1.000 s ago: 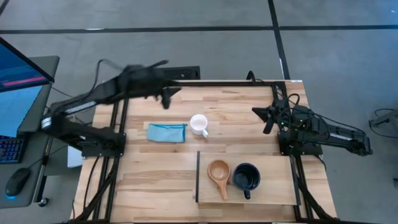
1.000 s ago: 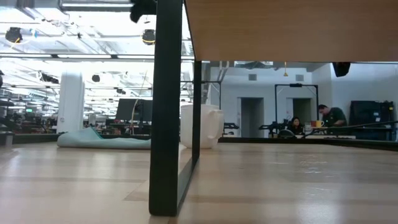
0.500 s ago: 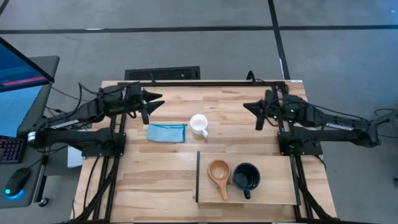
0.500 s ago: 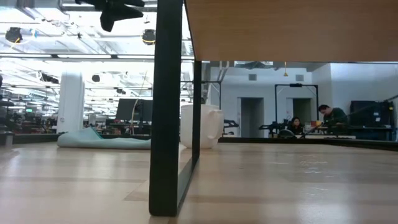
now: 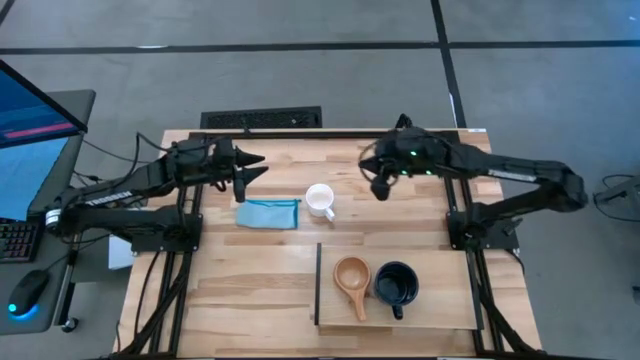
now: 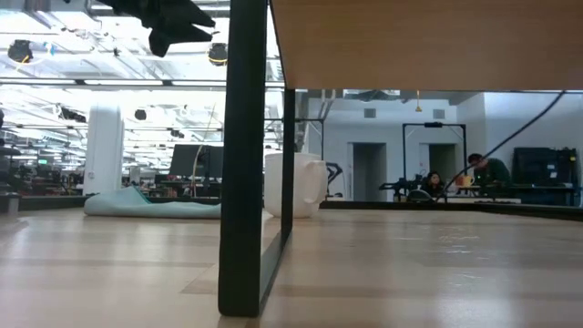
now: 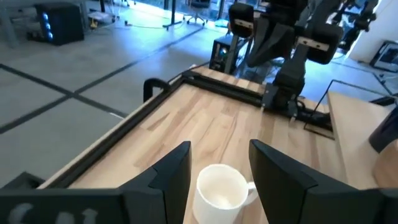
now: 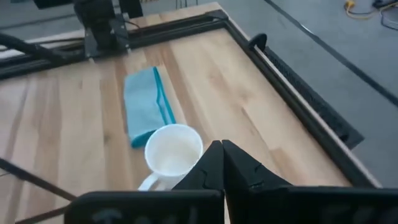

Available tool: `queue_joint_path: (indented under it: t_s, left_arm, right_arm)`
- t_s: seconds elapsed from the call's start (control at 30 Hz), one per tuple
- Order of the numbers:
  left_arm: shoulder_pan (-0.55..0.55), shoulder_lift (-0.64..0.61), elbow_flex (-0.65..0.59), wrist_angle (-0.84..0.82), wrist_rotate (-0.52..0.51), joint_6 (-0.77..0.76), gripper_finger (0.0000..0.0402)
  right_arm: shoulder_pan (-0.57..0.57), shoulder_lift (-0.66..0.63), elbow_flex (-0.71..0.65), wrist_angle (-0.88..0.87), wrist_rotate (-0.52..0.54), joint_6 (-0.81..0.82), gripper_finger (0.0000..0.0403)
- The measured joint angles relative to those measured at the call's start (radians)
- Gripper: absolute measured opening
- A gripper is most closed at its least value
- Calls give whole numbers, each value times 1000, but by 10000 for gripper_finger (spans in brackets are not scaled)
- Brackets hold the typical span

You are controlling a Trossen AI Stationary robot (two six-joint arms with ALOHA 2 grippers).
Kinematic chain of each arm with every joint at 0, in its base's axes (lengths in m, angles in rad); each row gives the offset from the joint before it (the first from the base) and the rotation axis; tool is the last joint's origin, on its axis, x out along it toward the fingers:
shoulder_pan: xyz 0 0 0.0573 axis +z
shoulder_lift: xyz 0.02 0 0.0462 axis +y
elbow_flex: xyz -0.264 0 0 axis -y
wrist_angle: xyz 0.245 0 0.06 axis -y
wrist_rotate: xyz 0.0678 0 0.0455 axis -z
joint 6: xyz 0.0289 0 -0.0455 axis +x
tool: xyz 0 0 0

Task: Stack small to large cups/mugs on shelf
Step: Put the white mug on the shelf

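Observation:
The white mug [image 5: 320, 200] stands upright on the planked tabletop, also visible in the low view [image 6: 293, 185]. The tan wooden cup [image 5: 352, 275] and the black mug [image 5: 397, 285] stand side by side on the shelf [image 5: 440, 305], a pale board near the table's front. My left gripper [image 5: 245, 170] hovers open to the mug's left, above the table; the mug [image 7: 221, 193] shows between its fingers, farther off. My right gripper [image 5: 380, 185] hovers shut to the mug's right, pointing slantwise down at it [image 8: 174, 149]. Neither touches anything.
A folded blue cloth [image 5: 268, 213] lies flat just left of the white mug. The shelf stands raised on a dark upright leg [image 6: 246, 155]. A dark frame rail [image 5: 330, 133] runs along the table's far edge. Bare planks lie at front left.
My right gripper has swung up from beside its base at the right edge and travelled toward the table's left, ending close to the white mug. My left gripper has drawn back toward the left edge and sunk a little. The cups and cloth have stayed put.

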Motion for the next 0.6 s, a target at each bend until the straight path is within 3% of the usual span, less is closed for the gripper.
queue_joint_path:
  t_s: [0.23, 0.6]
  left_arm:
    - [0, 24, 0, -19, -4, -5, 153]
    - [0, 37, 0, -21, -3, -11, 153]
  right_arm:
    - [0, 165, 183, -28, 5, -136, 25]
    - [0, 349, 348, -90, 6, -285, 45]
